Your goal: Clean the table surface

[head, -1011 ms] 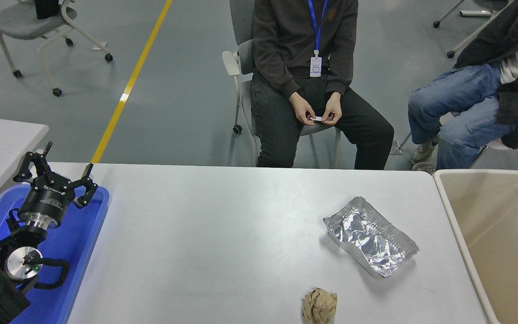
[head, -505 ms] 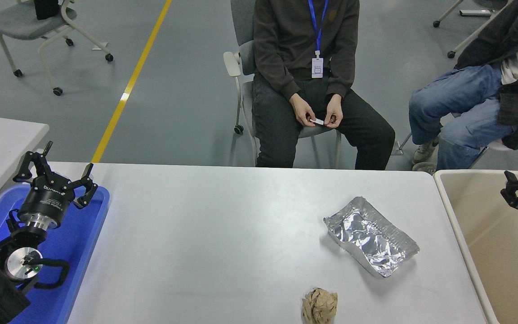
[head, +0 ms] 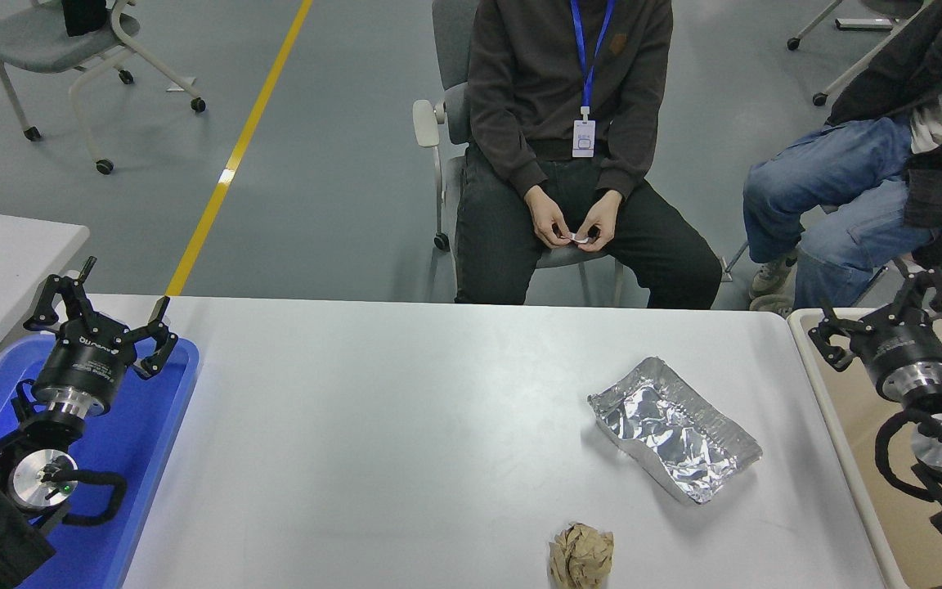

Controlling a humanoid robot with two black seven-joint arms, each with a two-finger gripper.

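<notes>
The grey floor [head: 340, 164], crossed by a yellow line [head: 234, 155], is being seen beyond the counter [head: 397, 425], filling the middle. A beige bin [head: 847, 425] is being overhung by the right gripper [head: 880, 315], jaws spread. A blue tray [head: 152, 425] is being overhung by the left gripper [head: 99, 307], jaws spread. A crumpled foil tray [head: 674, 429] and paper ball [head: 580, 556] are being carried near the right.

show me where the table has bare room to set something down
The light grey-white tabletop is bare from the blue plastic tray at its left edge across to the crumpled silver foil tray. The right front is crowded: foil tray plus crumpled brown paper ball.
</notes>
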